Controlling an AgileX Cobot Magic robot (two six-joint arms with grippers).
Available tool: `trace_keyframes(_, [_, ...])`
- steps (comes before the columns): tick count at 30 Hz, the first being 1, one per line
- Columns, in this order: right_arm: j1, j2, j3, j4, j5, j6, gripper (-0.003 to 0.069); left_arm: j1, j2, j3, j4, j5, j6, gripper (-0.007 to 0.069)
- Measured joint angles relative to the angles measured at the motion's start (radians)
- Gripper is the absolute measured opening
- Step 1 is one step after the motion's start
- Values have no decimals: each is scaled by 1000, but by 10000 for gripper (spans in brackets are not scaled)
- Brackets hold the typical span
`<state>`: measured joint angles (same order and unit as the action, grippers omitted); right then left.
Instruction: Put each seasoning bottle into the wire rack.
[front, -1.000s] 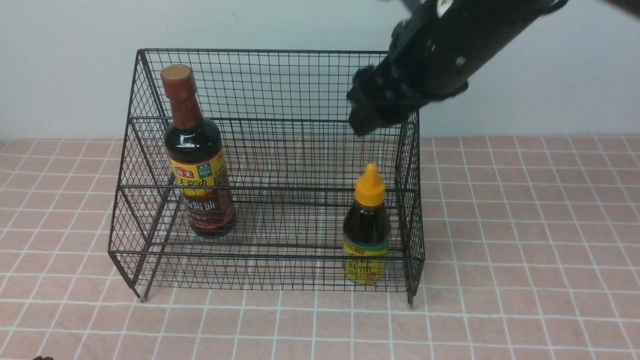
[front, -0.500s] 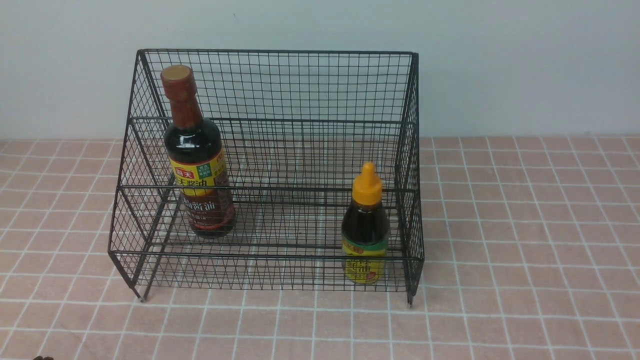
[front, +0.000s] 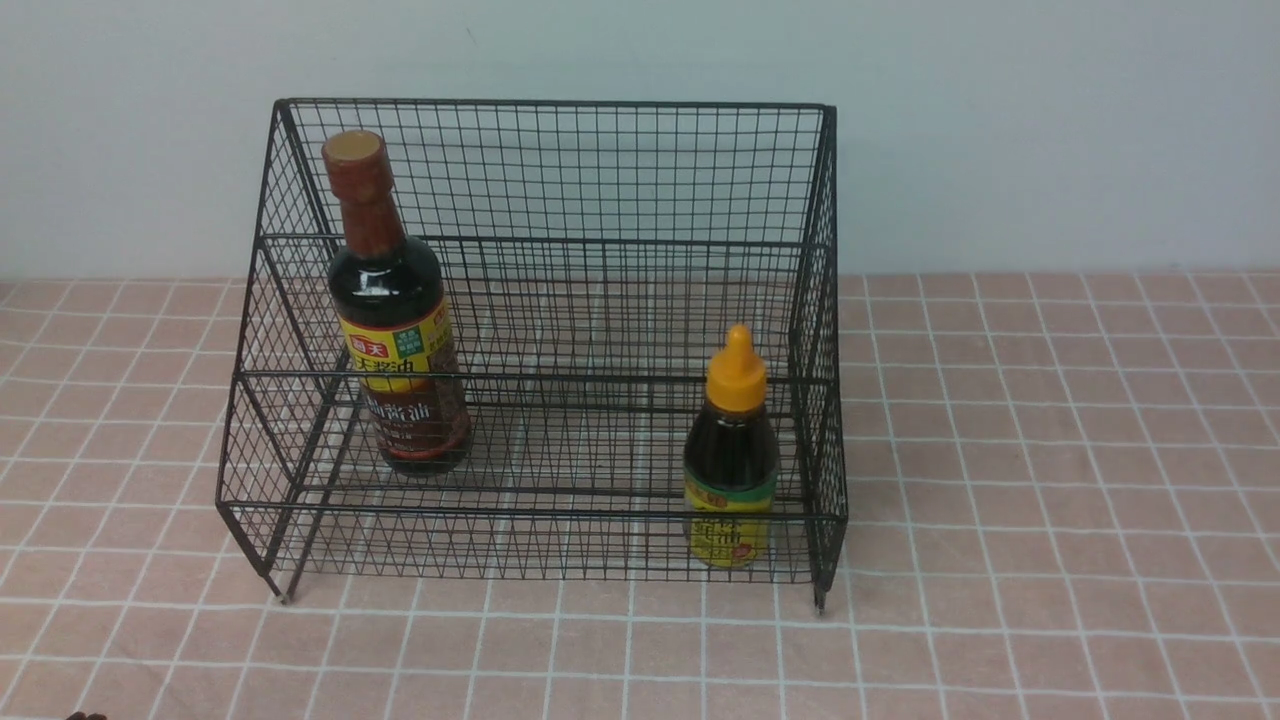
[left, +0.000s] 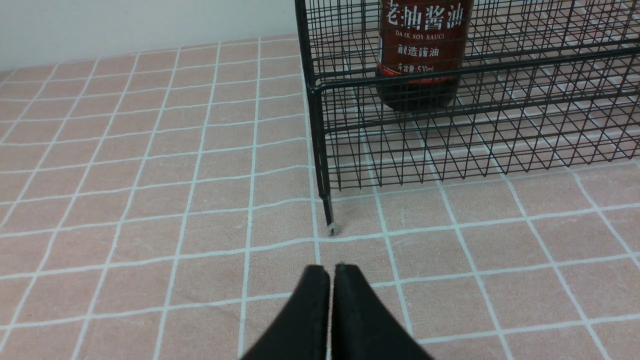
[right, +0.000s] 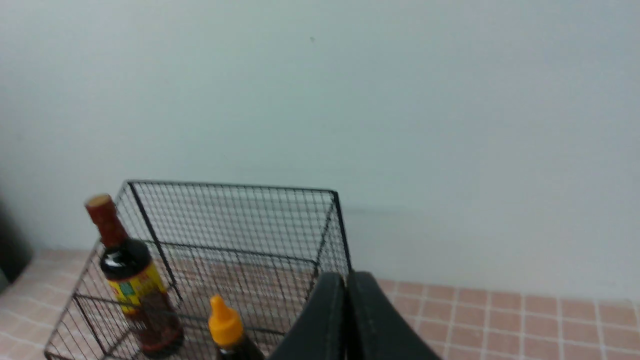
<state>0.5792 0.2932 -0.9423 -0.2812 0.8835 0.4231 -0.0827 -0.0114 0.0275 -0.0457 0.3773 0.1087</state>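
The black wire rack (front: 540, 110) stands on the tiled table against the wall. The tall bottle (front: 395, 320) with a brown-red neck stands upright in the rack's left side. The short bottle (front: 731, 455) with an orange-yellow pointed cap stands upright in the lower front tier at the right. Neither gripper shows in the front view. My left gripper (left: 330, 272) is shut and empty, low over the table in front of the rack's (left: 320, 90) left front foot. My right gripper (right: 346, 277) is shut and empty, raised, apart from the rack (right: 230, 187); both bottles (right: 130, 280) (right: 227, 325) show there.
The table is covered with a pink tiled cloth (front: 1050, 450). A pale wall (front: 1000, 130) stands right behind the rack.
One second ago my right arm hung over the rack's upper right corner in the front view. It has since left that view. The bottles and rack have not moved.
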Motion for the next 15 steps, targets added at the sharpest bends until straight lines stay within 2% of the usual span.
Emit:
trace_keyframes(6, [0, -163, 300, 15, -395, 25, -13, 0, 0, 0, 0, 1, 0, -7])
trace_keyframes(12, [0, -172, 477, 18, -602, 29, -13, 0, 0, 0, 0, 1, 0, -7])
trace_keyframes(15, [0, -172, 522, 18, -611, 30, -13, 0, 0, 0, 0, 1, 0, -7])
